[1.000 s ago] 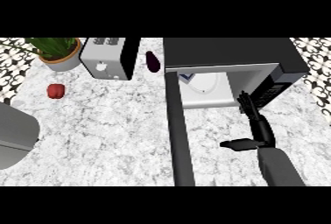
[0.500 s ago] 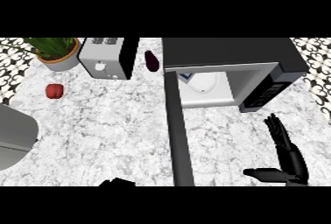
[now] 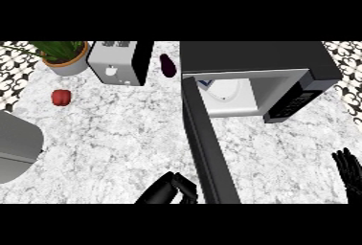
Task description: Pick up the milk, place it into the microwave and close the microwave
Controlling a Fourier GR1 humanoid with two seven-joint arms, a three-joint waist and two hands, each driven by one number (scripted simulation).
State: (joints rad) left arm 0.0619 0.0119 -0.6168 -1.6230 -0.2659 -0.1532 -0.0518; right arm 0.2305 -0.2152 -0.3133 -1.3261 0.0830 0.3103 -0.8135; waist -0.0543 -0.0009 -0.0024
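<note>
Right hand (image 3: 348, 171) at the view's right edge: fingers straight, pointing up the view, holding nothing and touching nothing; released. Left hand (image 3: 170, 188) low at the bottom edge, just beside the microwave door (image 3: 206, 143), on the door's left. Cannot tell whether it is clenched or released, nor whether it touches the door.

Milk (image 3: 228, 90) sits inside the microwave (image 3: 247, 56), in the pale cavity. The door stands wide open, running down across the marbled bench (image 3: 120, 134).

Back of bench: toaster (image 3: 117, 67), potted plant (image 3: 63, 56), dark aubergine (image 3: 167, 65) between toaster and microwave. Small red item (image 3: 62, 97) lies apart on the left. Patterned tiles (image 3: 14, 72) show at both upper corners.
</note>
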